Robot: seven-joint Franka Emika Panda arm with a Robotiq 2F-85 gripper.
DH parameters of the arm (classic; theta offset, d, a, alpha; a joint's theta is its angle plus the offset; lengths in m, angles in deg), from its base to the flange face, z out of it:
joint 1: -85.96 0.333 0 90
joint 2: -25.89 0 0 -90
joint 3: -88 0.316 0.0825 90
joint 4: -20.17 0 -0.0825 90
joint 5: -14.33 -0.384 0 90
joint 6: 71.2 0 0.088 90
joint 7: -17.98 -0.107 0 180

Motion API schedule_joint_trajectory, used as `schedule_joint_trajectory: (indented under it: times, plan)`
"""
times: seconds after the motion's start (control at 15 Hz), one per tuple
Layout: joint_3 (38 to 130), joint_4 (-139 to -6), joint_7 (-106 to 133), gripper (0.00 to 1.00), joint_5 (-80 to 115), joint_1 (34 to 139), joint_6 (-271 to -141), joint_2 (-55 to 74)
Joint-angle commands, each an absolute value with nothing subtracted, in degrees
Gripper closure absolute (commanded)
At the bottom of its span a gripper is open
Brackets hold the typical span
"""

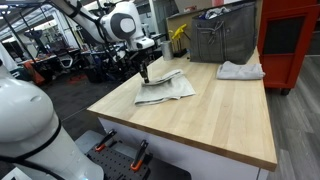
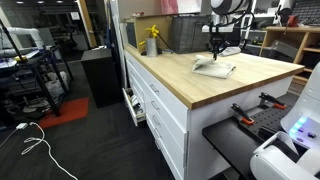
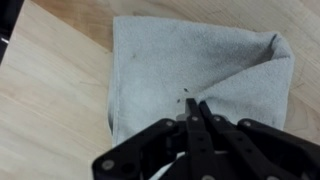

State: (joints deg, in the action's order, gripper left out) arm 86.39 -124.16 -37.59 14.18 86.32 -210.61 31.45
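Note:
A grey cloth (image 3: 190,55) lies on the wooden tabletop (image 1: 200,125), with its right part folded over. It shows in both exterior views (image 1: 165,88) (image 2: 214,67). My gripper (image 3: 195,103) is shut, the two fingertips pressed together, and it holds a raised fold of the cloth. I see fabric pinched between the fingers. In the exterior views the gripper (image 1: 145,72) (image 2: 215,52) is at the cloth's far side.
A second crumpled cloth (image 1: 240,70) lies near the back of the table. Behind it stand a grey metal bin (image 1: 225,35) and yellow flowers in a metal cup (image 1: 178,38) (image 2: 152,42). A red cabinet (image 1: 290,40) stands beside the table. Drawers (image 2: 150,100) line the table's side.

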Motion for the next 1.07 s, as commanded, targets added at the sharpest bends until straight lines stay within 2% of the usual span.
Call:
schedule_joint_trajectory:
  times: [0.0,0.6,1.0]
  plan:
    - [88.24,-127.95,-43.87,0.99,11.77,85.63,-210.21,33.71]
    - [86.10,-134.27,-49.51,0.99,8.41,81.93,-210.40,34.71]
    - [87.75,-136.48,-48.30,0.99,0.38,83.48,-208.77,39.26]
